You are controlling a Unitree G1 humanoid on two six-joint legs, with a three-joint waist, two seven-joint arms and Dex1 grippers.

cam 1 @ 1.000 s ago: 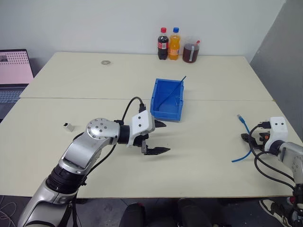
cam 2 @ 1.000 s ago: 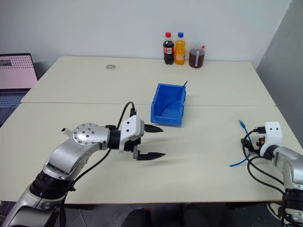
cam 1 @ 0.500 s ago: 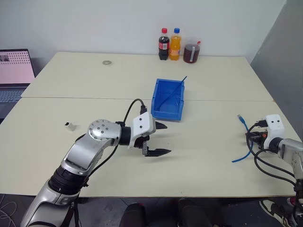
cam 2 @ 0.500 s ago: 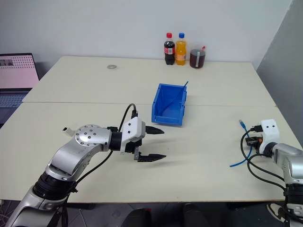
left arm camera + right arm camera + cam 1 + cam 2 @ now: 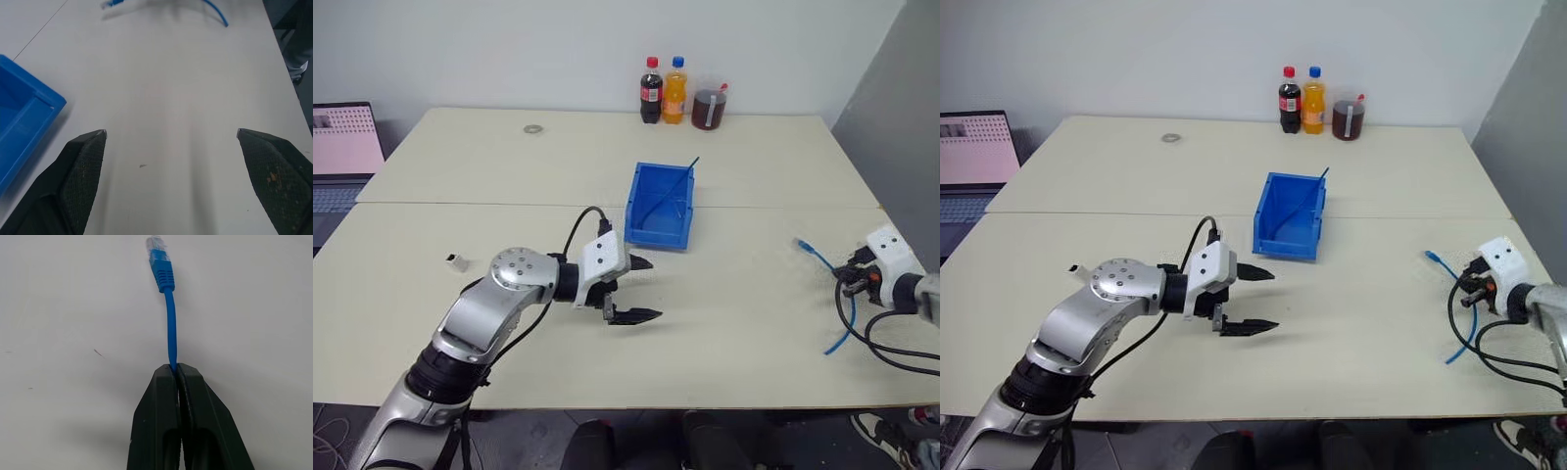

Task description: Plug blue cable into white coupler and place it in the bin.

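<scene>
My right gripper (image 5: 845,275) (image 5: 176,367) is shut on the blue cable (image 5: 169,328) a short way behind its clear plug (image 5: 800,243). It holds the plug end off the table near the right edge. The rest of the cable (image 5: 837,333) curves down toward the front edge. Far off on the left of the table lies the white coupler (image 5: 457,261). The blue bin (image 5: 656,238) stands mid-table. Just in front of the bin my left gripper (image 5: 654,287) (image 5: 171,132) hovers open with nothing between its fingers, pointing right.
Two drink bottles (image 5: 675,93) and a jug of dark drink stand at the table's back edge. A thin dark-blue rod (image 5: 681,176) leans inside the bin. A small ring (image 5: 530,128) lies far back left, and a laptop (image 5: 342,147) sits beyond the left edge.
My right gripper has shut on the blue cable, rolled and risen, lifting the plug end off the table; the cable's loose tail swung to the right. The left arm has not moved.
</scene>
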